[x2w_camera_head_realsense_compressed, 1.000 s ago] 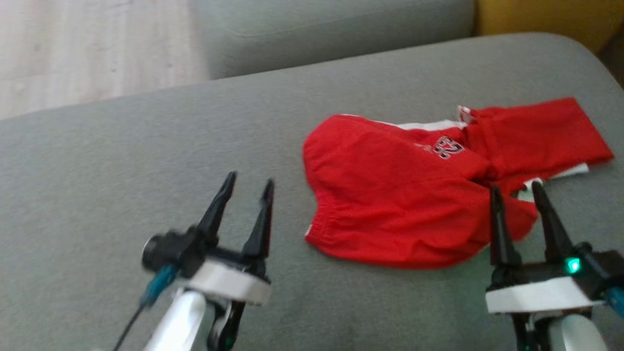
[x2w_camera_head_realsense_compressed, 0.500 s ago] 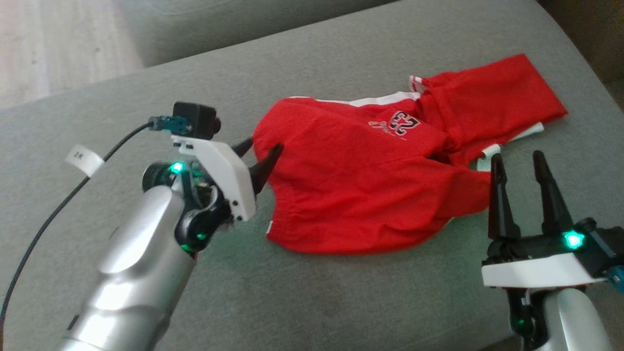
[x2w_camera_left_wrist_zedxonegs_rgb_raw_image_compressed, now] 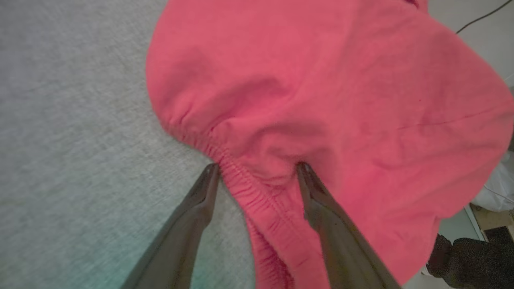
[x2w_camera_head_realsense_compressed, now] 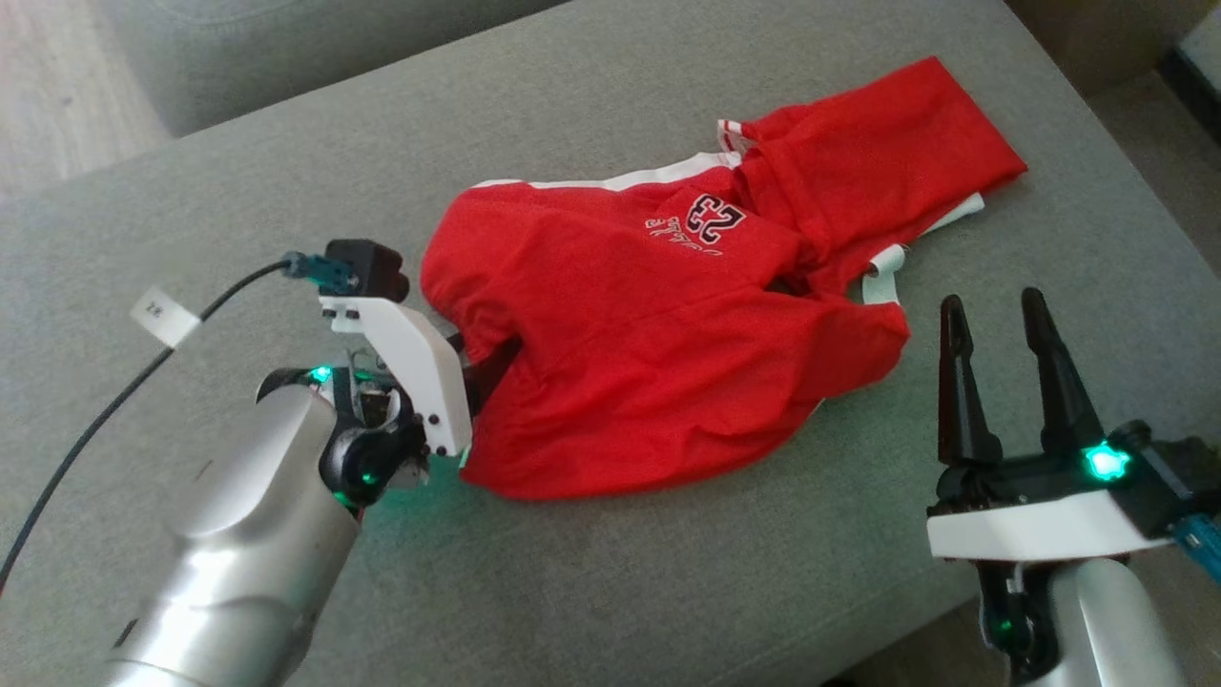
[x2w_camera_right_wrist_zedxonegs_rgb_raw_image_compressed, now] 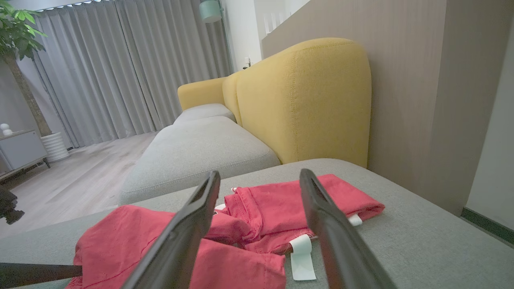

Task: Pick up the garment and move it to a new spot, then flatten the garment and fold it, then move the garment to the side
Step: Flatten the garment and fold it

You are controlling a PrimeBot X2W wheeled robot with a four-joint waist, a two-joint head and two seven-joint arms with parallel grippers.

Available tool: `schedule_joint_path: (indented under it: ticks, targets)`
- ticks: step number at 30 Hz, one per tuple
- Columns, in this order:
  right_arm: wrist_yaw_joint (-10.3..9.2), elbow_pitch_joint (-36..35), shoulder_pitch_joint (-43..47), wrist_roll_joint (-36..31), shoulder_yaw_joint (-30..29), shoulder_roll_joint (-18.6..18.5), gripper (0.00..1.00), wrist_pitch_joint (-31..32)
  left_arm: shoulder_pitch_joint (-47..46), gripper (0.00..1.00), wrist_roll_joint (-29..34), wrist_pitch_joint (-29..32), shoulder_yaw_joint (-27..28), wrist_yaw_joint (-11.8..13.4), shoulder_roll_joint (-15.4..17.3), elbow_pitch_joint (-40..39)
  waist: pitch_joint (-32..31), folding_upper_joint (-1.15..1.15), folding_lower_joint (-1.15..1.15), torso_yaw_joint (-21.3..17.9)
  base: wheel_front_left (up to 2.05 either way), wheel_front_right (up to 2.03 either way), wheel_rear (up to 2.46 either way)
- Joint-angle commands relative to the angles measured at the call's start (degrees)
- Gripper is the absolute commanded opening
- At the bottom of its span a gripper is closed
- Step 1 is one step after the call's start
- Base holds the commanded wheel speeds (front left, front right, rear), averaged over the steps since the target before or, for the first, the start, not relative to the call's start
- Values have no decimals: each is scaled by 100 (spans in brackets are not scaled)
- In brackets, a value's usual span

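Observation:
The garment (x2w_camera_head_realsense_compressed: 658,324) is a pair of red shorts with white side stripes and a "23" print, lying crumpled on the grey cushion (x2w_camera_head_realsense_compressed: 668,582). My left gripper (x2w_camera_head_realsense_compressed: 485,361) is at its left edge, open. In the left wrist view the elastic waistband of the garment (x2w_camera_left_wrist_zedxonegs_rgb_raw_image_compressed: 321,100) runs between the two spread fingers of the left gripper (x2w_camera_left_wrist_zedxonegs_rgb_raw_image_compressed: 258,166), one finger on the cushion side and one pressed into the cloth. My right gripper (x2w_camera_head_realsense_compressed: 990,300) stands open just right of the garment, apart from it. It looks over the garment (x2w_camera_right_wrist_zedxonegs_rgb_raw_image_compressed: 345,200) past its own right gripper (x2w_camera_right_wrist_zedxonegs_rgb_raw_image_compressed: 260,173).
The grey cushion's right edge (x2w_camera_head_realsense_compressed: 1126,191) drops to the floor close to my right arm. A black cable with a white tag (x2w_camera_head_realsense_compressed: 162,317) trails from my left wrist. A second grey cushion (x2w_camera_right_wrist_zedxonegs_rgb_raw_image_compressed: 200,148) and a yellow sofa back (x2w_camera_right_wrist_zedxonegs_rgb_raw_image_compressed: 305,96) lie beyond. Wooden floor (x2w_camera_head_realsense_compressed: 48,86) is at upper left.
The head camera has shifted. My left gripper has swung in to the garment's left edge and pushed into it, bunching the waistband between its fingers. The right gripper has moved a little sideways.

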Motion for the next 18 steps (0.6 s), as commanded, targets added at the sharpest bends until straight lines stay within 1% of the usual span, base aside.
schedule_joint_path:
  ticks: [1, 7, 13, 14, 15, 18]
  targets:
    - [-4, -214, -185, 43, 158, -42, 100, -61, -306, 100, -47, 9, 133, -33, 202, -181, 37, 0, 0, -45, 0, 0, 0]
    - [-4, -295, -225, 96, 219, -42, 100, -61, -373, 100, 17, 62, -135, -34, 360, -77, 148, 0, 0, -165, 0, 0, 0]
    - [-4, -363, -229, 151, 222, -42, 100, -62, -360, 99, -85, 150, -333, -34, 322, 14, 222, 0, 0, -214, 0, 0, 0]
    - [-4, -370, -226, 153, 222, -42, 100, -62, -367, 22, -125, 100, -333, -34, 314, -9, 232, 0, 0, -216, 0, 0, 0]
    - [-4, -375, -226, 155, 219, -42, 100, -62, -383, 0, -147, 31, -334, -34, 315, -31, 241, 0, 0, -215, 0, 0, 0]
    - [-4, -386, -232, 154, 189, -42, 100, -62, -469, 0, -142, -308, -235, -34, 339, 28, 246, 0, 0, -192, 0, 0, 0]
